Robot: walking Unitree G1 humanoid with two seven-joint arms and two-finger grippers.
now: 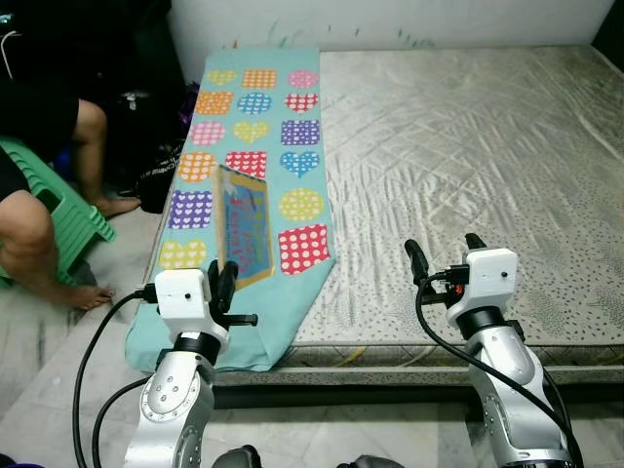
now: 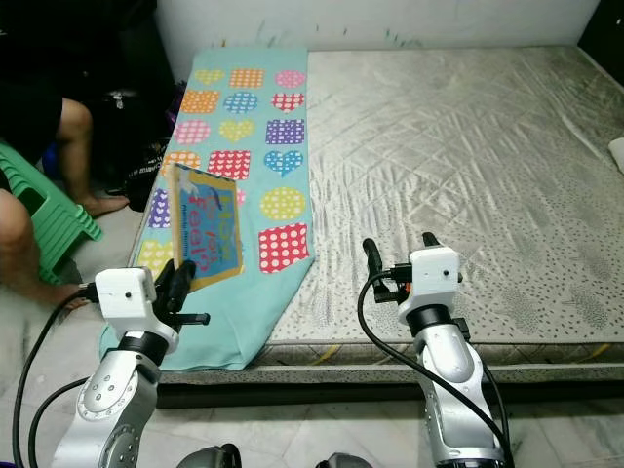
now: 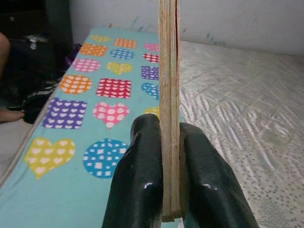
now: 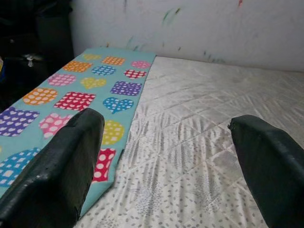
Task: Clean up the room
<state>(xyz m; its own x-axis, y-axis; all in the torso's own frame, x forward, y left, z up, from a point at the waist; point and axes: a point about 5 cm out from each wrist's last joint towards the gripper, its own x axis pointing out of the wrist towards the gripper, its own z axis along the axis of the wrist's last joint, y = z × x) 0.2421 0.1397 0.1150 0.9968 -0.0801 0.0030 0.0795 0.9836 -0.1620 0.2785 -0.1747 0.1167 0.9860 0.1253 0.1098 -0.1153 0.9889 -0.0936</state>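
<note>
A robot stands at the foot of a bare grey mattress point(image 1: 468, 146) that fills the centre and right of the frame. Along the mattress's left side lies a teal cloth point(image 1: 255, 127) printed with dotted hearts, circles and squares, its near end drooping over the mattress edge toward the floor. In the lower left of the frame the left tool point(image 1: 223, 284) is clamped on the bottom edge of a thin book point(image 1: 244, 232) with a blue cover. The book stands on edge, tilted, above the near part of the cloth. In the left wrist view the book point(image 3: 169, 95) appears edge-on, a narrow upright band squeezed between the two black fingers point(image 3: 137, 185), its long axis running straight up from the fingers. In the lower right of the frame the right tool point(image 1: 446, 250) is spread wide and holds nothing; it hovers over the near edge of the bare mattress, well apart from the book. The left arm is thus the one carrying the task's thing, and any setting down probably falls to it. At the far left of the frame a person's legs point(image 1: 44, 234) show, seated on a green stool point(image 1: 73, 219) beside the bed.
</note>
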